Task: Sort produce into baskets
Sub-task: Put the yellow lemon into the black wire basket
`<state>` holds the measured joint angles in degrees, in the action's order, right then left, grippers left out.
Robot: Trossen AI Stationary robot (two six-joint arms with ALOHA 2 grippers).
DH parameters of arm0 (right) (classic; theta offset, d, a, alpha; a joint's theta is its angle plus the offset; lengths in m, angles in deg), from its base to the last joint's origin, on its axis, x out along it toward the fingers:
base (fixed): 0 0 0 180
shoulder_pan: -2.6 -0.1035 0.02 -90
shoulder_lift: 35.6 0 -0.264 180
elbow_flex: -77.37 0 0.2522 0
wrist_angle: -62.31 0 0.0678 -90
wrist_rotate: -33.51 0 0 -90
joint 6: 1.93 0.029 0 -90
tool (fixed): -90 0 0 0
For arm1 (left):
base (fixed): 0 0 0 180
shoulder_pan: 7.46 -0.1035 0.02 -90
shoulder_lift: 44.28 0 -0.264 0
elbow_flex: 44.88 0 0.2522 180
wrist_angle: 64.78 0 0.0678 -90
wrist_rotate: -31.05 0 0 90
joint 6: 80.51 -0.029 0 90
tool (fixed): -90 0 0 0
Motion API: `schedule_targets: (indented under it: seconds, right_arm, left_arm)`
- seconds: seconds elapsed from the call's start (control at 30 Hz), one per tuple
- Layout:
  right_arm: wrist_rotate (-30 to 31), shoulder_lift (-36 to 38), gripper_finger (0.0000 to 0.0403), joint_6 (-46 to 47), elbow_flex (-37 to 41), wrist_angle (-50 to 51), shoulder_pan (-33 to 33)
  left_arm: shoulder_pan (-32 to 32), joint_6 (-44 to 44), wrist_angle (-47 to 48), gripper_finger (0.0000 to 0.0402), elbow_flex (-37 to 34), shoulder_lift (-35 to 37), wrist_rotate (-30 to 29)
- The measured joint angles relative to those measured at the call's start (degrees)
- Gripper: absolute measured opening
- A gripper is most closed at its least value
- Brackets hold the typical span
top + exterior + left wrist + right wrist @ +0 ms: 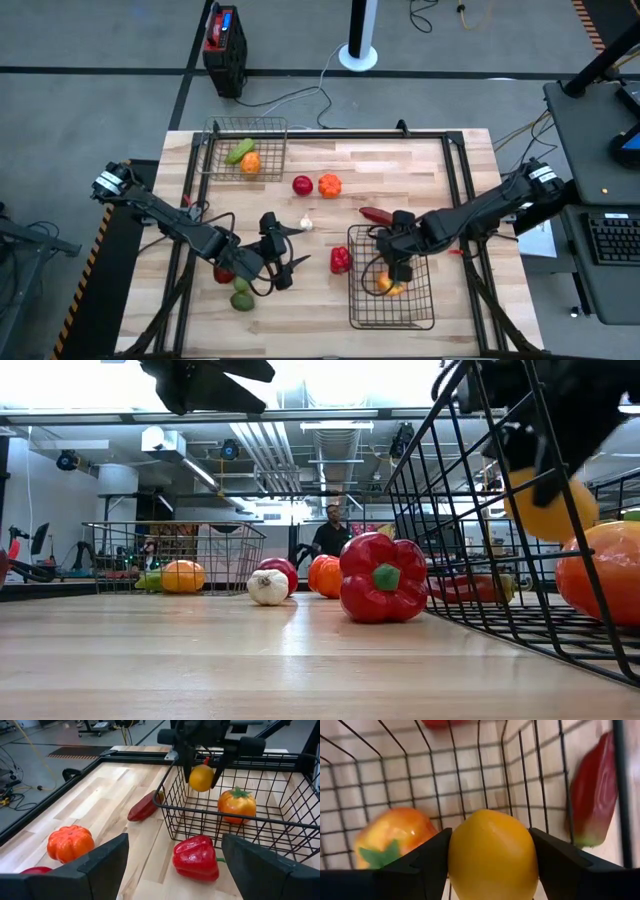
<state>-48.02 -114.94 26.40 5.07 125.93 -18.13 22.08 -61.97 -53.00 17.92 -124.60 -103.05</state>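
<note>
My right gripper (395,272) hangs over the near-right wire basket (390,300), shut on a yellow lemon (201,778). An orange tomato-like fruit (236,805) lies on that basket's floor. My left gripper (298,245) hovers open left of the basket, facing a red bell pepper (196,858) that rests on the table outside the basket wall. Loose on the table are a red chili (375,214), an orange pumpkin (329,184), a red tomato (302,184) and a white garlic (306,224). The far-left basket (215,135) holds a green piece and an orange piece. My right gripper pinches the lemon between its two fingers, one on each of its rounded sides (457,855). The fingers come steeply from above. The lemon is lifted clear, hanging about level with the basket's rim, above the basket floor.
A green piece (242,300) and a red piece (224,273) lie under my left arm near the table's front left. The near basket's wire wall (200,820) stands between my left gripper and the lemon. A person stands in the room beyond the table.
</note>
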Motion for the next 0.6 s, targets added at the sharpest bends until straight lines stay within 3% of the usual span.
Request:
schedule_targets:
  seconds: [0.6]
  right_arm:
    - [0.04, -0.03, 0.0261, 1.27, 2.05, -0.70, 0.00]
  left_arm:
    - [-0.04, -0.02, -0.02, 0.0300, 0.00, -0.07, -0.42]
